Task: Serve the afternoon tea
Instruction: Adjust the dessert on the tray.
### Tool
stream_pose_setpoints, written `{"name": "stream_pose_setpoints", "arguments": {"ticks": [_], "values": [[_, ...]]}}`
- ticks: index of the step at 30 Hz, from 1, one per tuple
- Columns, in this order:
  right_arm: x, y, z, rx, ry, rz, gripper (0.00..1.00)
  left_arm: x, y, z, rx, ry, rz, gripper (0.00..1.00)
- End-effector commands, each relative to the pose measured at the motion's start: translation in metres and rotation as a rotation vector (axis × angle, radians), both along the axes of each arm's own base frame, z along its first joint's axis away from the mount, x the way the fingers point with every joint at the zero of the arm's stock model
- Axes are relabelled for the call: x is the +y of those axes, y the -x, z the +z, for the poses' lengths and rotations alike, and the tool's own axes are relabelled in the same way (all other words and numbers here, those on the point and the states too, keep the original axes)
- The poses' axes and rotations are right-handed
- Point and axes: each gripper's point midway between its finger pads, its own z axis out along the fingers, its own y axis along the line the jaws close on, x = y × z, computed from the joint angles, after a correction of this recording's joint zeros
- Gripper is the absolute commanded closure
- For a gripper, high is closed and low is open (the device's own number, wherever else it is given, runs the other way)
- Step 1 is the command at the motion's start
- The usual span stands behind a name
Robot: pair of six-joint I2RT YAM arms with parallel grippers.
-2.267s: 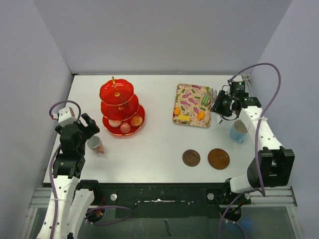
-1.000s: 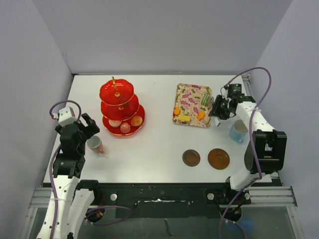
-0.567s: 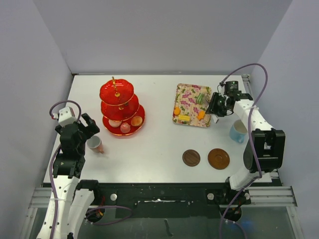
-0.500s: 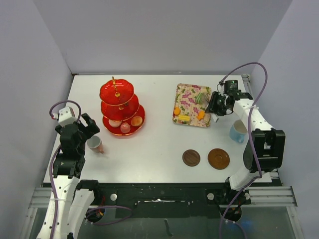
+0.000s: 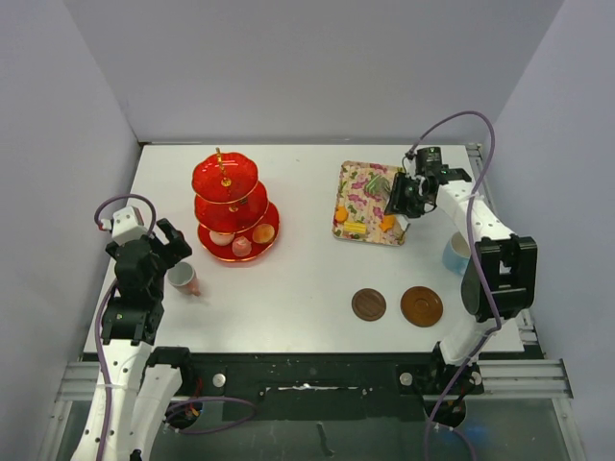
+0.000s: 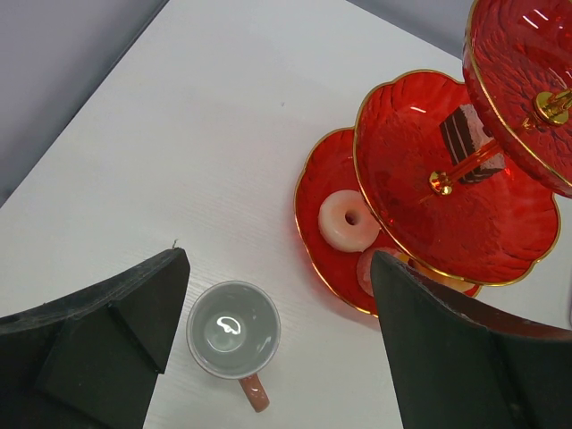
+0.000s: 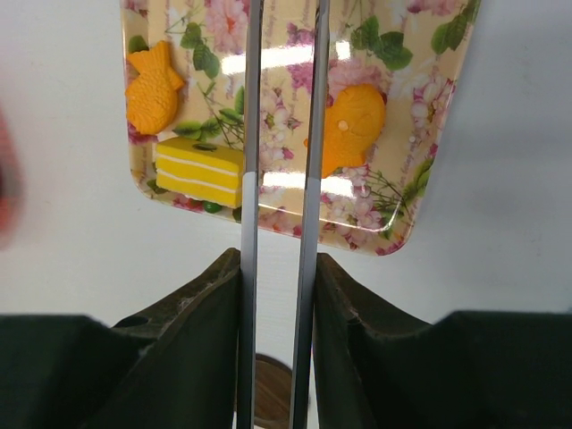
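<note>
My R jaws clamp narrow on tongs (image 7: 248, 134), held over sweets (image 7: 350, 116) on floral tray (image 7: 411, 134), toward desk's back-right corner, to lift 1; L jaws gape wide above pink cup (image 6: 233, 329) near left edge.

1. A white table (image 5: 307, 279) fills the middle of the frame under even, soft light
2. Plain pale grey walls (image 5: 317, 67) close it in at the top, left and right
3. An aluminium rail (image 5: 543, 375) crosses the bottom edge
</note>
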Motion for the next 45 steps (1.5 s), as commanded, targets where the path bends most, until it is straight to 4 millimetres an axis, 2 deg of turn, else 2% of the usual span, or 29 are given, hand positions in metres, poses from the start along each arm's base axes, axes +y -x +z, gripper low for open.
{"name": "stream_pose_setpoints", "arguments": {"ticks": [1, 7, 16, 30, 45], "values": [[0.011, -0.023, 0.042, -0.122, -0.018, 0.019, 0.69, -0.002, -0.007, 0.023, -0.087, 0.0, -0.012, 0.18], [0.005, -0.026, 0.056, -0.163, 0.011, -0.026, 0.69, -0.002, -0.007, 0.023, -0.086, 0.0, -0.015, 0.18], [-0.016, -0.022, 0.041, -0.136, -0.045, -0.104, 0.66, -0.003, -0.006, 0.023, -0.089, 0.001, -0.018, 0.19], [-0.008, -0.028, 0.025, -0.111, -0.166, -0.071, 0.65, -0.002, -0.007, 0.022, -0.084, 0.0, -0.014, 0.19], [-0.013, -0.022, 0.012, -0.081, -0.149, -0.107, 0.64, -0.002, -0.007, 0.023, -0.087, -0.001, -0.014, 0.18]]}}
